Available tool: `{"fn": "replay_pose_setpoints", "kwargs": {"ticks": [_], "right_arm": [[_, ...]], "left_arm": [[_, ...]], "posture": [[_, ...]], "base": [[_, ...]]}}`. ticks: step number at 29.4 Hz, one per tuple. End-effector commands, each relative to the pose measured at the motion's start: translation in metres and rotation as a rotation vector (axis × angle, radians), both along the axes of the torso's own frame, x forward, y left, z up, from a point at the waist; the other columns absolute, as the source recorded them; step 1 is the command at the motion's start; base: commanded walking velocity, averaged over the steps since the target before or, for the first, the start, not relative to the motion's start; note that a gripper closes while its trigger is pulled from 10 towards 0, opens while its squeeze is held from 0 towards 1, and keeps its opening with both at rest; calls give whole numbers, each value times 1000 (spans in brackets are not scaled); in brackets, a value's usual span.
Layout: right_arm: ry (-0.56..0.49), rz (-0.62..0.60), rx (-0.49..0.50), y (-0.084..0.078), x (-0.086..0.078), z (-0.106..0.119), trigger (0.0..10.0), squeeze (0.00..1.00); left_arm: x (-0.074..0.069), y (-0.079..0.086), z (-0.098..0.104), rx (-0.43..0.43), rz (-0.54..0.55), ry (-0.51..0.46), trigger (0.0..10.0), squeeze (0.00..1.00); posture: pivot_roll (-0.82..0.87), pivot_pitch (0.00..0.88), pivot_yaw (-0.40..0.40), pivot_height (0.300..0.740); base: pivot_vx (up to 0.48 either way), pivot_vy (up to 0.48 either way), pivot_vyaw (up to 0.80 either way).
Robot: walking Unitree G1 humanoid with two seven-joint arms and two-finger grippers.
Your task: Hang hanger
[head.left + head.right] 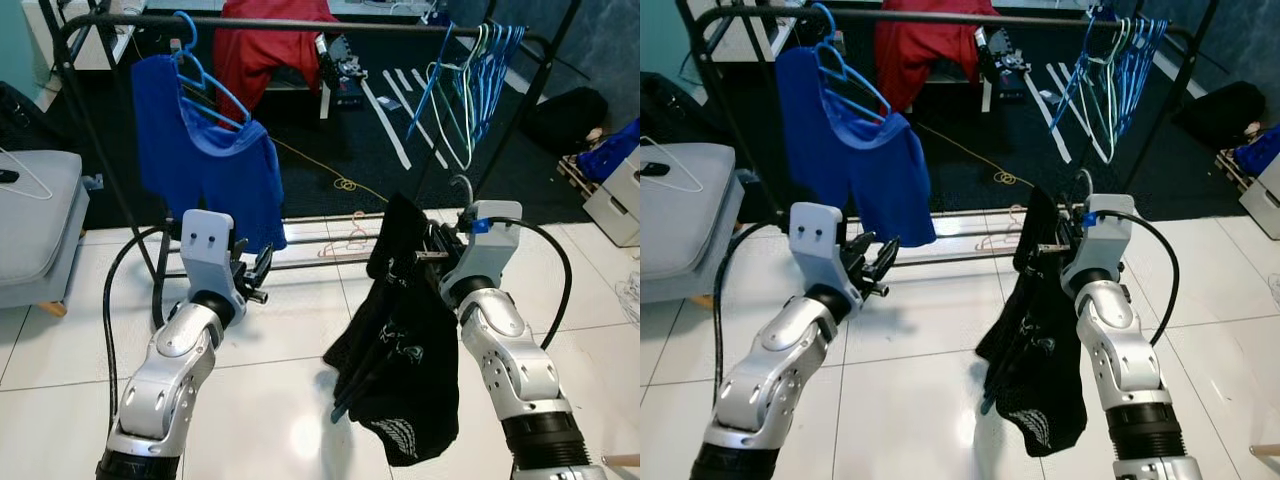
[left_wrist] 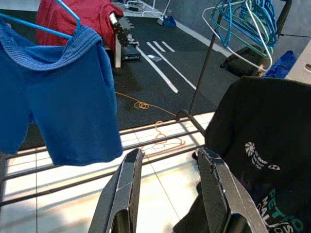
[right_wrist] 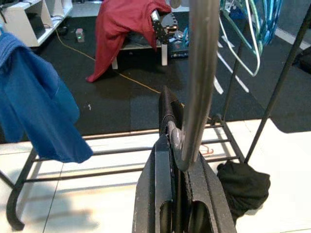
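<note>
Behind the white tiles, the black clothes rail (image 1: 300, 22) runs left-right, up and beyond the right gripper (image 1: 432, 248), which is clamped on the metal hanger (image 3: 199, 82) carrying a black shirt (image 1: 400, 350), so it's farther than the spread-fingered, empty left gripper (image 1: 255, 275).

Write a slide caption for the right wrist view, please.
Right tool grips a metal hanger hook before the clothes rack.

Glossy white floor tiles (image 1: 280, 400), matt black cloth shirt (image 1: 405, 370), seemingly smooth metal hanger hook (image 3: 199, 73).
</note>
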State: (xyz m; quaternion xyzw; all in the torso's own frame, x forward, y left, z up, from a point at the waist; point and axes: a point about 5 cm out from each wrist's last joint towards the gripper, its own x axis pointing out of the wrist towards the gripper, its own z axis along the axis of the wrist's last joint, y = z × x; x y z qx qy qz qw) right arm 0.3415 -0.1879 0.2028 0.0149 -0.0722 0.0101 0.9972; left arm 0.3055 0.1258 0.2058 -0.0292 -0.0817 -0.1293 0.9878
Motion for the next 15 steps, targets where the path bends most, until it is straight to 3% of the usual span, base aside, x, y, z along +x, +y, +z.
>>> {"fn": "replay_pose_setpoints", "kwargs": {"ticks": [1, 15], "right_arm": [[-17, -8, -1, -4, -3, 3, 10000, 0], [-21, -6, -5, 1, -3, 3, 10000, 0]], "left_arm": [[-4, -2, 1, -7, -4, -13, 10000, 0], [-2, 0, 1, -11, -18, -19, 10000, 0]], "posture": [[-73, 160, -73, 740], [-77, 160, -72, 740]], "base": [[401, 0, 0], [413, 0, 0]]}}
